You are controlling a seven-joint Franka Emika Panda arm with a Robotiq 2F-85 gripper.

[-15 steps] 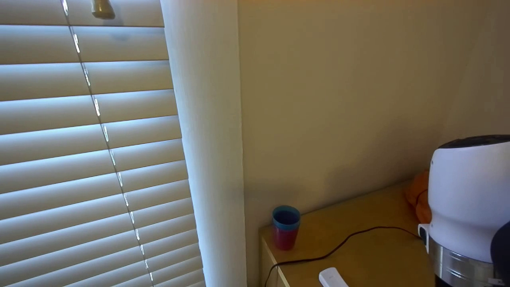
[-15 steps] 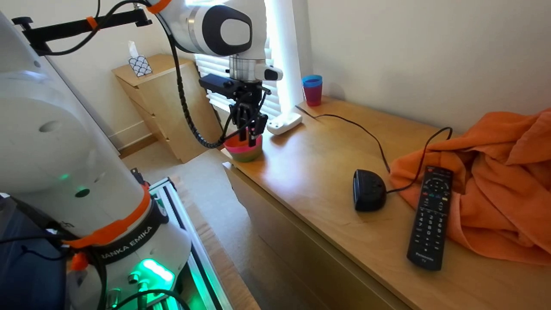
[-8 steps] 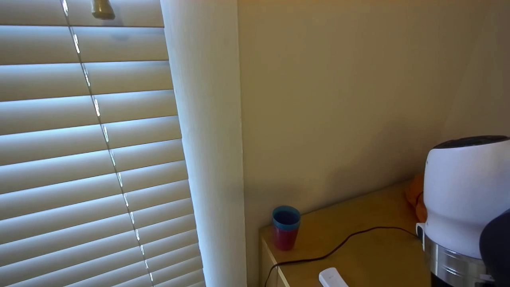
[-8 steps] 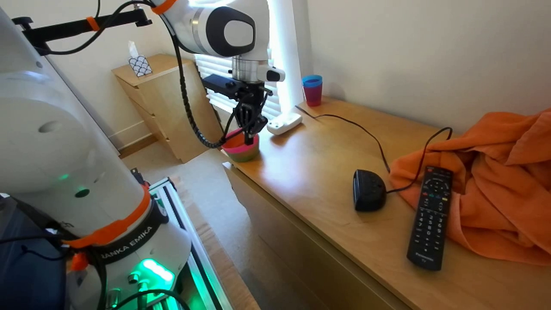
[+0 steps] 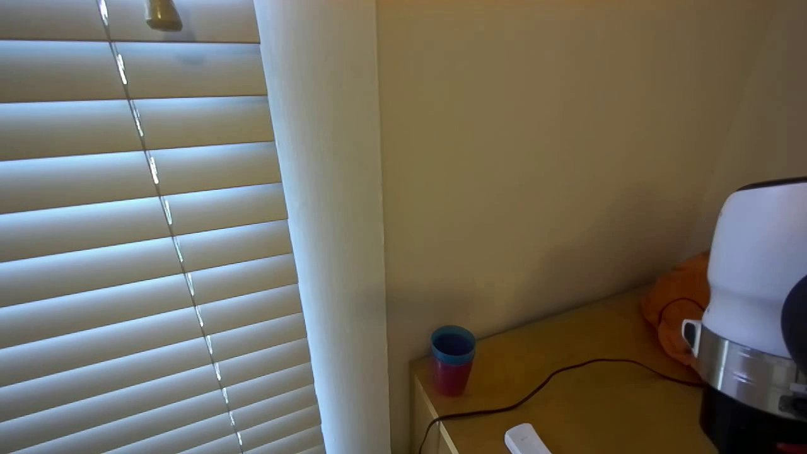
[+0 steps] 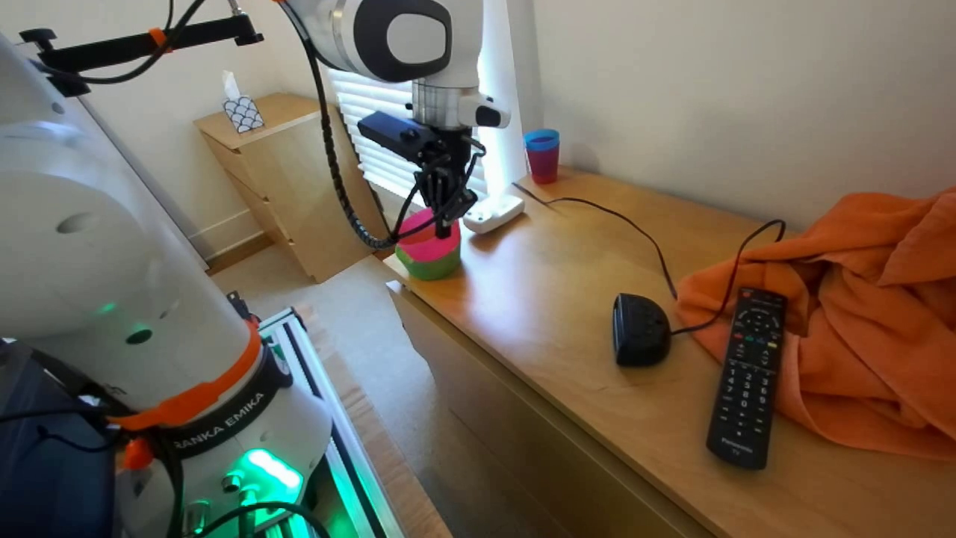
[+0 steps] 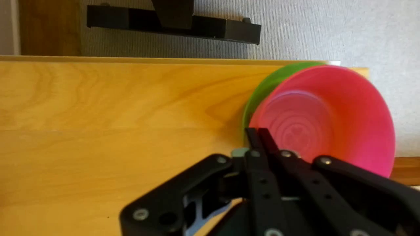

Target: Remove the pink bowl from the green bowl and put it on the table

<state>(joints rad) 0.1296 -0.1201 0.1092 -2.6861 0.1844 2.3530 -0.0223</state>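
Pink bowl (image 7: 325, 113); rim seemingly in tool (image 7: 258, 131)

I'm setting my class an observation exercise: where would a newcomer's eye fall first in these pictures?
Probably the pink bowl, at the right of the wrist view, its rim gripped by the end effector and the green bowl showing past its edge. Next, in an exterior view, perhaps the cloth, vivid orange at right, and the green light at lower left.

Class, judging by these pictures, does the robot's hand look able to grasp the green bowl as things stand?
Probably not: the hand looks closed on the rim of the pink bowl, which is tilted and, from the wrist view, hides most of the green bowl.
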